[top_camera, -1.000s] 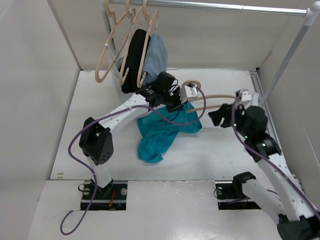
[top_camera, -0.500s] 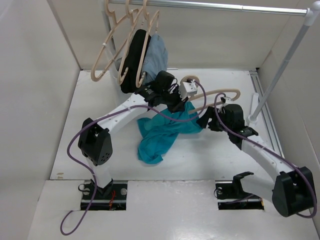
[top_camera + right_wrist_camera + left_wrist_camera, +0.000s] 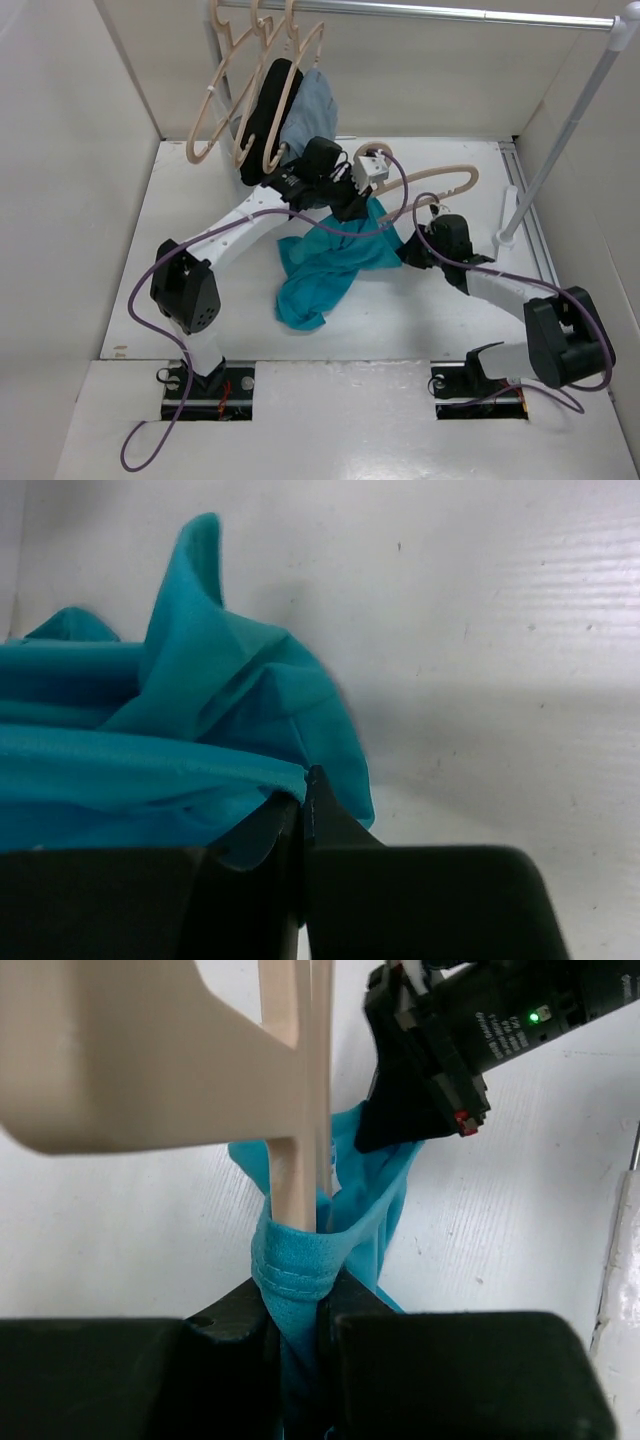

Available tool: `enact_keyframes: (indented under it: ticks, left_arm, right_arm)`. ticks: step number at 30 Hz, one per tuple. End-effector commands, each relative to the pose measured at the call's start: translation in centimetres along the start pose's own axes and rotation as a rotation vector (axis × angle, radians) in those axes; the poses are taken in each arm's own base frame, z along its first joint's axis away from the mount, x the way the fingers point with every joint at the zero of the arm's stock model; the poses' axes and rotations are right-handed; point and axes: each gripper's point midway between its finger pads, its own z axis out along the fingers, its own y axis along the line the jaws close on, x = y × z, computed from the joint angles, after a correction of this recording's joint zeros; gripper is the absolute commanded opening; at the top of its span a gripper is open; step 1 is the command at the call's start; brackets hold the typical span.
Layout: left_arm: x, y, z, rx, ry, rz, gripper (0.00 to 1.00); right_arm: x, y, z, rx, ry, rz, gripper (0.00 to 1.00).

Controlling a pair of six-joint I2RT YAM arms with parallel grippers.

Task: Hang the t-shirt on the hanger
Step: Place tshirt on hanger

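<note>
T-shirt (image 3: 310, 285) heaped on white table (image 3: 180, 190); left fingers (image 3: 230, 1312), right fingers (image 3: 335, 830) pinching it.

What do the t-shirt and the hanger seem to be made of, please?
The t-shirt looks like soft teal knit cloth with a matte finish: it folds limply and has a stitched hem. The hanger is pale beige, smooth, matte and rigid. It is wood-coloured, but could be moulded plastic.

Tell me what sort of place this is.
Probably a robot lab's clothes-hanging test cell: a white-walled table, a metal clothes rail with hung garments, and two bolted-down robot arms working a teal t-shirt.
</note>
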Motion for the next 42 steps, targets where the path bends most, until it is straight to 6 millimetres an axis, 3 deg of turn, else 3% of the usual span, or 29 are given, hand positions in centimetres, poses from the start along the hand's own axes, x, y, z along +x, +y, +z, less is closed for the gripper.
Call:
enact_keyframes:
  ticks: [1, 2, 4, 5, 6, 7, 8, 9, 10, 11, 12, 13, 15, 22, 24, 26, 31, 34, 36, 37, 38, 39, 42]
  left_arm:
    - [-4.1, 0.6, -3.5, -0.012, -0.140, -0.003, 0.00]
    - [-3.8, 0.9, -3.7, -0.003, -0.138, -0.006, 0.00]
    - [-3.4, 0.6, -5.8, 0.070, -0.152, 0.071, 0.00]
    - [-3.1, 0.1, -6.5, 0.117, -0.160, 0.110, 0.00]
    - [-1.8, -0.4, -8.2, 0.166, -0.139, 0.113, 0.00]
    - [-1.2, -1.7, -8.8, 0.252, -0.155, 0.153, 0.00]
    - [-0.4, -1.8, -9.0, 0.264, -0.145, 0.315, 0.00]
    - [0.9, -2.2, -9.2, 0.282, -0.105, 0.368, 0.00]
    - [3.8, -2.6, -9.2, 0.298, 0.018, 0.380, 0.00]
    - [4.8, -2.6, -9.1, 0.299, 0.061, 0.423, 0.00]
    - [6.3, -2.4, -8.9, 0.294, 0.109, 0.397, 0.00]
    - [6.4, -1.6, -8.4, 0.257, 0.115, 0.397, 0.00]
    - [7.9, -0.5, -8.0, 0.212, 0.169, 0.387, 0.00]
    - [9.2, 3.6, -6.7, -0.022, 0.307, 0.401, 0.00]
    - [8.4, 5.1, -6.2, -0.083, 0.325, 0.402, 0.00]
    - [7.9, 5.0, -5.8, -0.098, 0.340, 0.425, 0.00]
    - [7.3, 3.2, -3.8, -0.085, 0.378, 0.552, 0.00]
    - [5.6, 1.5, -2.9, -0.039, 0.309, 0.558, 0.00]
    - [4.5, 0.3, -2.5, 0.002, 0.257, 0.552, 0.00]
    - [3.9, 0.1, -2.5, 0.006, 0.238, 0.545, 0.00]
    - [3.3, -0.9, -2.0, 0.044, 0.198, 0.553, 0.00]
    - [2.8, -1.2, -1.7, 0.067, 0.175, 0.553, 0.00]
    - [1.1, -3.1, -1.9, 0.150, 0.088, 0.573, 0.00]
  right_arm:
    - [-0.9, 0.3, -1.0, -0.046, -0.077, 0.029, 0.00]
    - [-1.9, 0.4, -2.3, -0.055, -0.136, 0.050, 0.00]
    - [-2.0, -3.0, -4.0, 0.043, -0.184, 0.104, 0.00]
    - [-3.5, -2.9, -5.7, 0.047, -0.254, 0.105, 0.00]
    - [-2.8, -4.2, -6.5, 0.096, -0.243, 0.116, 0.00]
    - [-3.5, -5.3, -7.4, 0.143, -0.282, 0.125, 0.00]
    - [-4.6, -5.1, -8.3, 0.153, -0.316, 0.115, 0.00]
    - [-5.3, -4.8, -9.3, 0.156, -0.346, 0.092, 0.00]
    - [-5.3, -5.7, -10.0, 0.207, -0.348, 0.100, 0.00]
    - [-6.6, -5.5, -10.9, 0.223, -0.377, 0.095, 0.00]
    - [-7.1, -5.3, -11.6, 0.233, -0.393, 0.069, 0.00]
    - [-6.9, -5.5, -12.2, 0.260, -0.379, 0.062, 0.00]
    - [-8.5, -5.7, -14.0, 0.315, -0.429, 0.044, 0.00]
    - [-12.9, -3.8, -18.9, 0.386, -0.513, -0.164, 0.00]
    - [-13.2, -3.8, -18.7, 0.404, -0.457, -0.250, 0.00]
    - [-13.9, -2.7, -18.5, 0.370, -0.429, -0.359, 0.00]
    - [-14.5, 1.5, -16.8, 0.226, -0.380, -0.541, 0.00]
    - [-14.0, 5.0, -14.8, 0.102, -0.355, -0.624, 0.00]
    - [-13.4, 8.6, -13.6, -0.062, -0.372, -0.678, 0.00]
    - [-12.1, 8.9, -13.1, -0.116, -0.334, -0.686, 0.00]
    - [-11.8, 11.7, -13.2, -0.265, -0.368, -0.731, 0.00]
    - [-11.4, 12.2, -13.1, -0.305, -0.366, -0.733, 0.00]
    - [-11.1, 11.0, -12.7, -0.271, -0.328, -0.729, 0.28]
